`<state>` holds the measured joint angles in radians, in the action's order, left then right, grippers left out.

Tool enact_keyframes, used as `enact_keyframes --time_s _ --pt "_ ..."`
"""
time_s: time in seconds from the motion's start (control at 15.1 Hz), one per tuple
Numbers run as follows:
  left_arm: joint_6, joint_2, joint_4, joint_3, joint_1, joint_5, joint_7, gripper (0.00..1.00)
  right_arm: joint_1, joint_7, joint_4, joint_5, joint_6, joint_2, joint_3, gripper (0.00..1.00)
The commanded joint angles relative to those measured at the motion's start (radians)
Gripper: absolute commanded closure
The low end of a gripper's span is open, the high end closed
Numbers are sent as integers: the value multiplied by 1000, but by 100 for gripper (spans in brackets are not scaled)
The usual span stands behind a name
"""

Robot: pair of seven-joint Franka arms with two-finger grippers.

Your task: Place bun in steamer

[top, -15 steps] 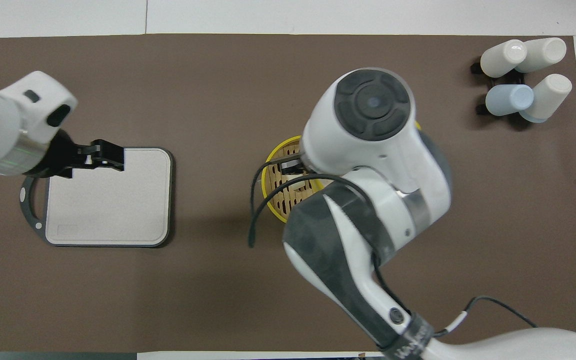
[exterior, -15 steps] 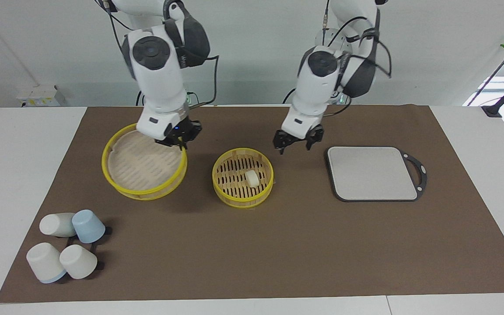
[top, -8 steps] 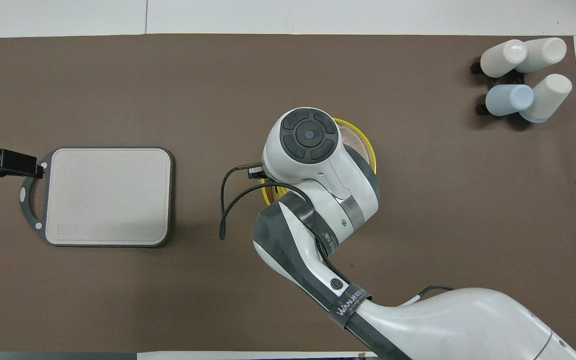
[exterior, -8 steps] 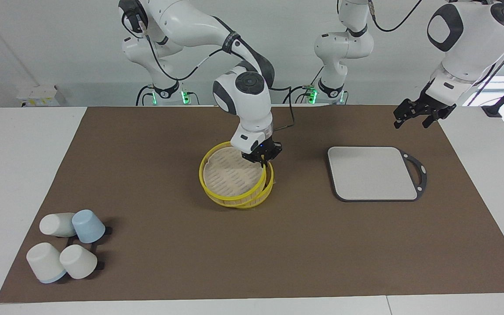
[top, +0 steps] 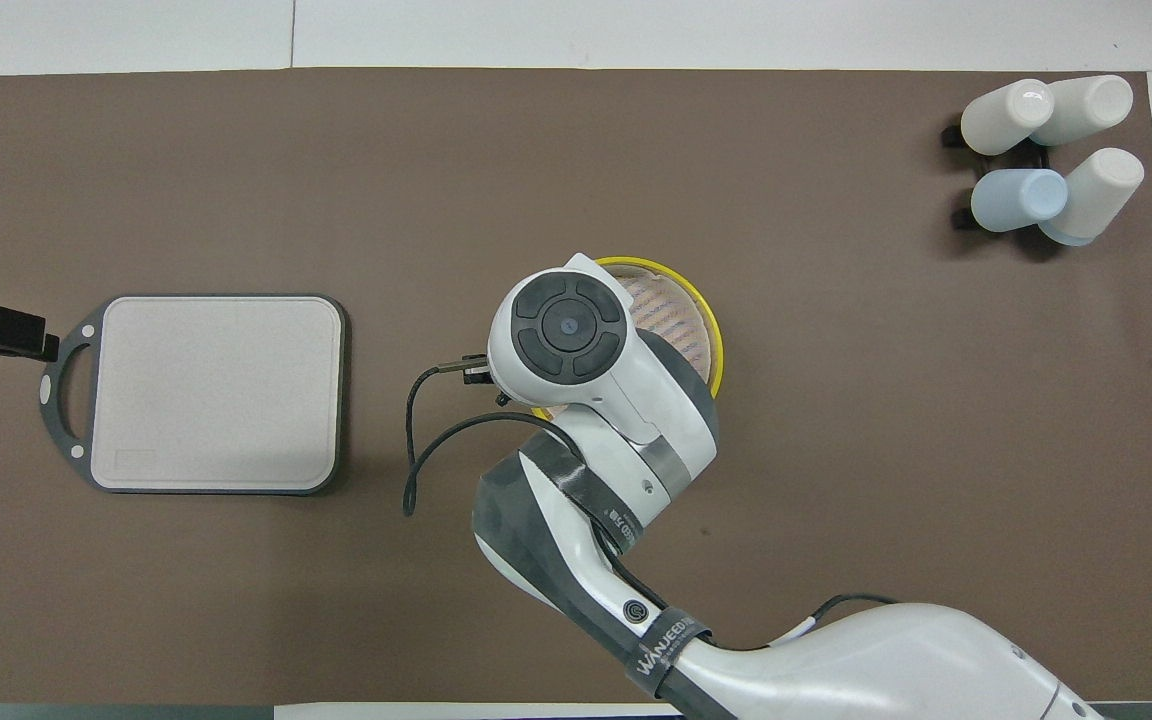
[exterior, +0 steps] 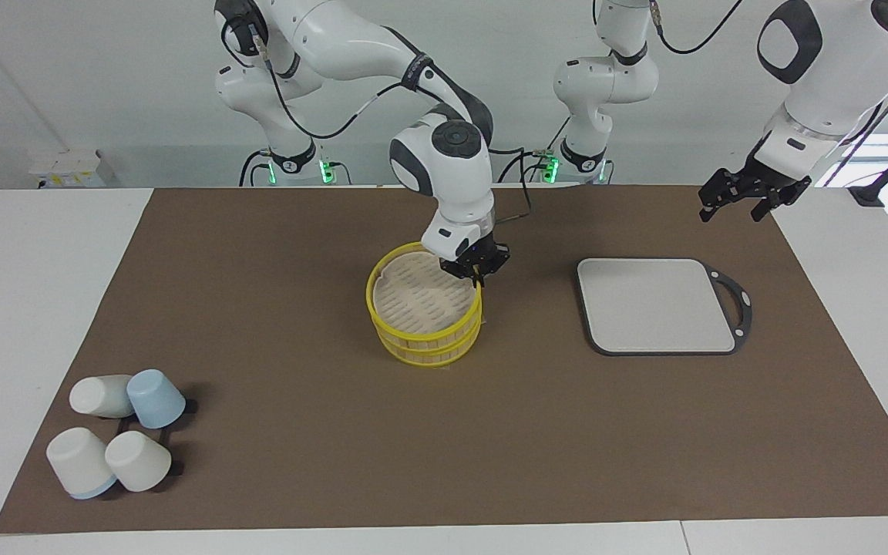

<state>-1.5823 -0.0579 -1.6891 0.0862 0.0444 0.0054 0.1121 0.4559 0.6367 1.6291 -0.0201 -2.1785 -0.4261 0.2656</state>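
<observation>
Lid (exterior: 422, 297) in right pincer (exterior: 476, 271) sits on steamer (exterior: 432, 351).

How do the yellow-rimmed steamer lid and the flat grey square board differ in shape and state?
The round yellow-rimmed woven steamer lid sits on the steamer basket; the flat grey square board lies on the brown mat. The right gripper is at the lid's rim; the board is untouched, the left gripper raised. Both have pale tops.
</observation>
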Motion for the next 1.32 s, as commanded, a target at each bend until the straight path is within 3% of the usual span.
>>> enact_keyframes --time_s 0.0,0.2,0.26,0.33,0.46,0.66,1.06,1.26 --pt "68 32 83 27 37 38 15 0 -5 27 110 14 -87 39 6 100" --pt "82 36 103 76 78 39 17 0 -6 27 123 14 -93 43 7 100" --pt "88 38 111 76 78 39 17 0 -5 27 123 14 -90 44 7 76" --pt "93 46 114 73 78 39 17 0 -3 29 121 14 -90 44 6 1" --pt "97 47 112 70 78 31 18 0 4 32 88 14 -70 43 4 0" --pt "94 46 109 69 77 12 20 0 -23 14 -40 8 69 39 -3 0" --pt "88 39 111 66 69 -4 21 0 -359 -192 -42 15 371 229 0 0" --pt "85 41 109 67 69 -24 21 0 -468 -421 -35 15 572 326 -3 0"
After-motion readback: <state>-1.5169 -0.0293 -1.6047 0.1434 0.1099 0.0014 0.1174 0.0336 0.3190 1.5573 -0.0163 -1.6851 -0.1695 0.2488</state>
